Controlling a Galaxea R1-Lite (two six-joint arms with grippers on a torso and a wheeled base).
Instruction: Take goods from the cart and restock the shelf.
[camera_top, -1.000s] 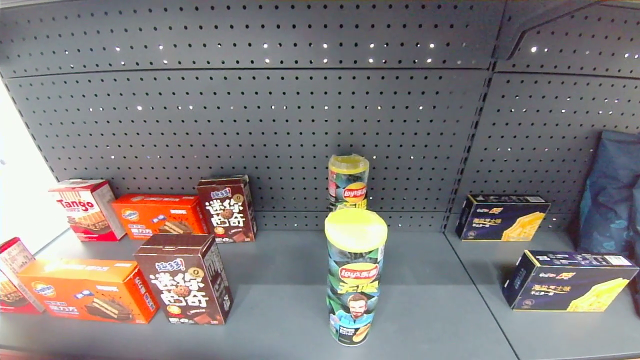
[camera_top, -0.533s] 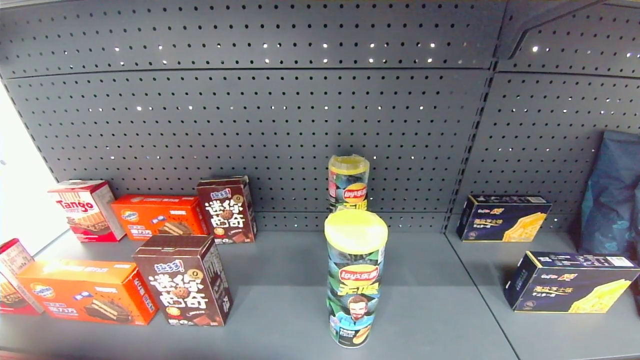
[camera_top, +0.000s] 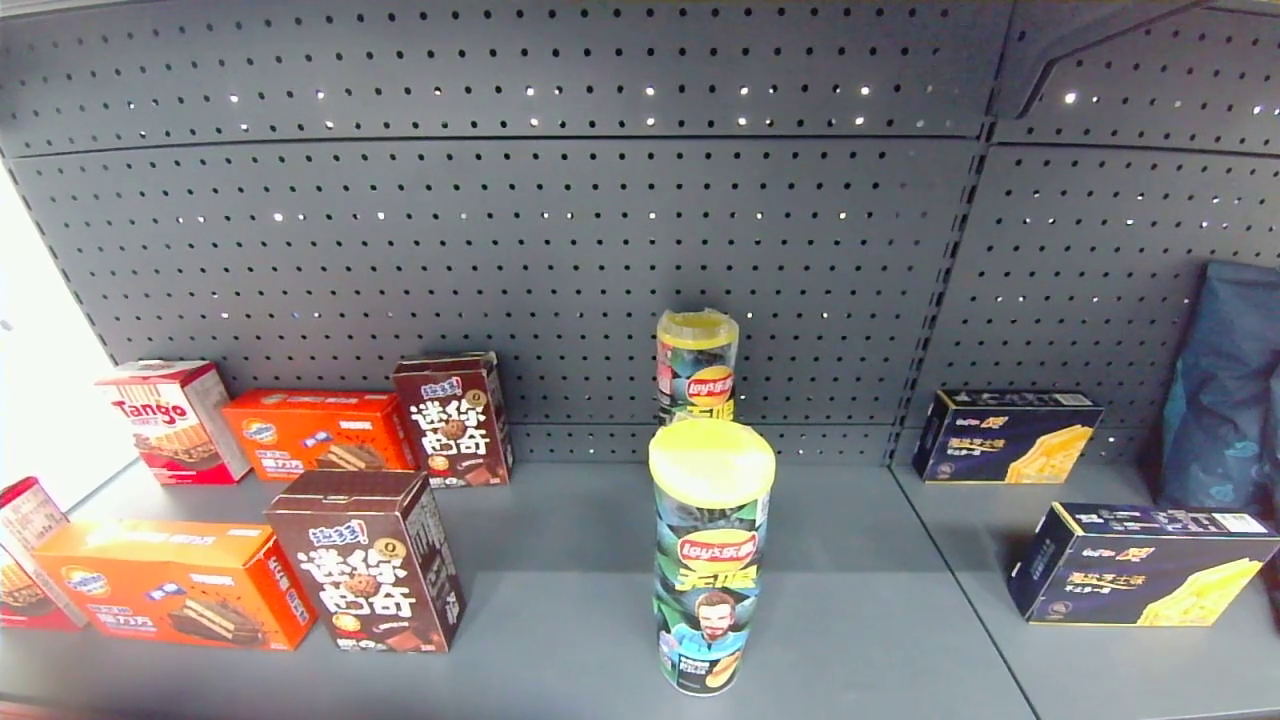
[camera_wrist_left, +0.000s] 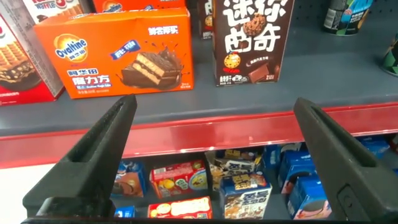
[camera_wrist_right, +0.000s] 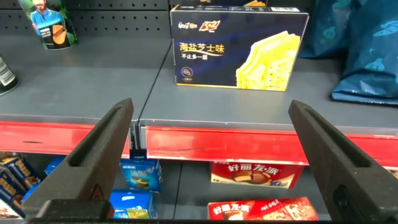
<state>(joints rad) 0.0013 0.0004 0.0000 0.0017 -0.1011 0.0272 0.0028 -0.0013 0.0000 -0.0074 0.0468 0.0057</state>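
The grey shelf (camera_top: 560, 560) holds a tall chips can (camera_top: 712, 560) with a yellow lid at the front middle, and a second can (camera_top: 697, 365) behind it. Left of them stand brown cookie boxes (camera_top: 370, 565), orange boxes (camera_top: 175, 580) and a wafer box (camera_top: 170, 420). Two dark blue boxes (camera_top: 1140, 560) lie on the right bay. My left gripper (camera_wrist_left: 214, 109) is open and holds nothing, level with the red shelf edge (camera_wrist_left: 186, 137), facing an orange box (camera_wrist_left: 118, 53) and a brown box (camera_wrist_left: 252, 40). My right gripper (camera_wrist_right: 209, 106) is open and holds nothing, facing a dark blue box (camera_wrist_right: 239, 46).
A blue bag (camera_top: 1225, 390) leans at the far right. A perforated back panel (camera_top: 560, 250) closes the shelf behind. Below the red edge (camera_wrist_right: 249, 143), a lower shelf carries several small packs (camera_wrist_left: 186, 186). Bare board lies on either side of the front can.
The head view has shifted very slightly. The goods on the shelf keep their places.
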